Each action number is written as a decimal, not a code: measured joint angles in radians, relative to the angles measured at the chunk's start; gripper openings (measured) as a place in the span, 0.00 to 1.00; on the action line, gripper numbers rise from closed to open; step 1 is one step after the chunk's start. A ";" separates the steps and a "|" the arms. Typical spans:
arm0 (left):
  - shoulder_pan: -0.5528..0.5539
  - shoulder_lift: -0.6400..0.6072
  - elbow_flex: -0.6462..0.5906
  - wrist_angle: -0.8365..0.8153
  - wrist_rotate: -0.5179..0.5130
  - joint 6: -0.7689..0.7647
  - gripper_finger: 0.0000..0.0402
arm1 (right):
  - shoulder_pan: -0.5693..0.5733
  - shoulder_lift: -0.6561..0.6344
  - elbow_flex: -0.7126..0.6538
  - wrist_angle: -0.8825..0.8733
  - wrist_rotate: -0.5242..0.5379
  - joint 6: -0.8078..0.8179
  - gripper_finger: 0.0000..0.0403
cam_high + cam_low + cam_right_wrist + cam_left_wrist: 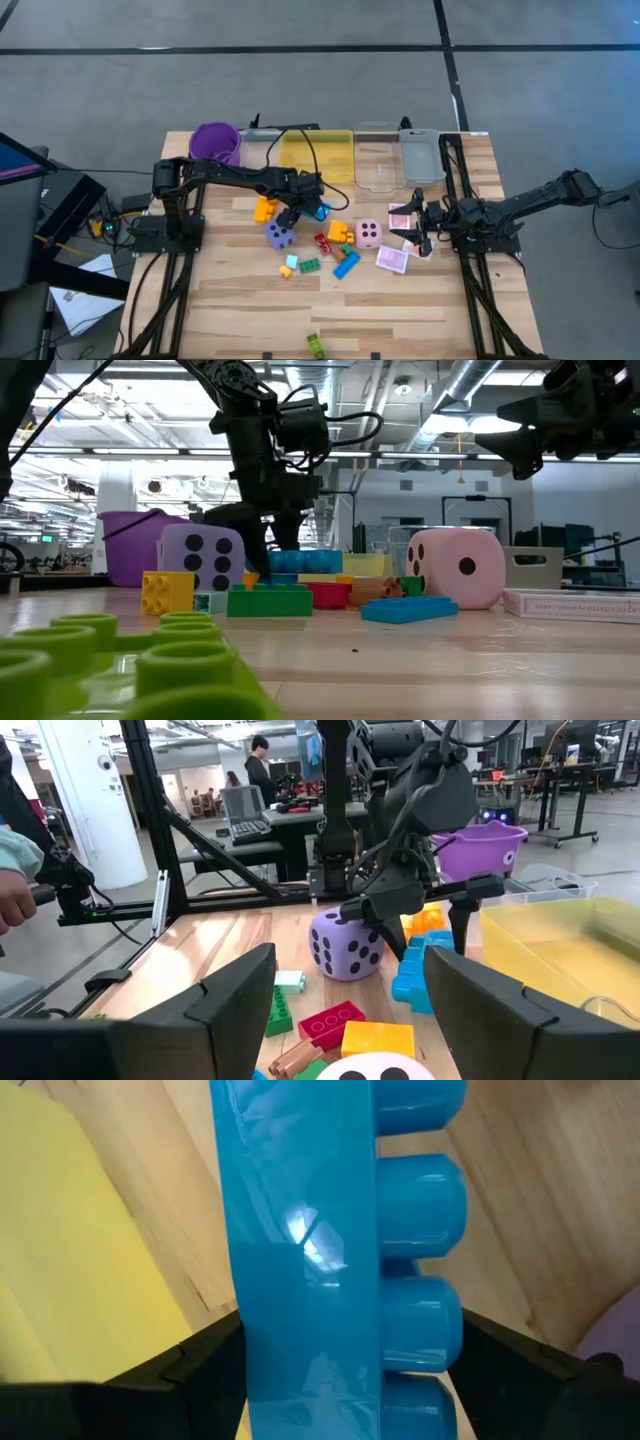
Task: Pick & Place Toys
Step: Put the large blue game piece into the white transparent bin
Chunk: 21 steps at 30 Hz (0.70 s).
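The left gripper [312, 210] straddled a blue block [330, 1260] on the table beside the purple die [280, 234], its 2 fingers [180, 1370] spread. Farther off, the right gripper [420, 228] hung parted above pink cards [392, 259].

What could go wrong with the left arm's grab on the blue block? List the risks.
1. The left gripper straddles the blue block with a smooth side on one hand and rounded studs on the other, so the block may twist or slip when lifted.
2. The purple die sits close by and could get knocked.
3. The arm's black cable loops over the yellow tray and may snag.
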 joint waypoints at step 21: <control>0.033 -0.308 0.001 -0.010 -0.049 -0.199 0.69 | 0.000 0.000 0.000 0.001 0.000 0.008 0.62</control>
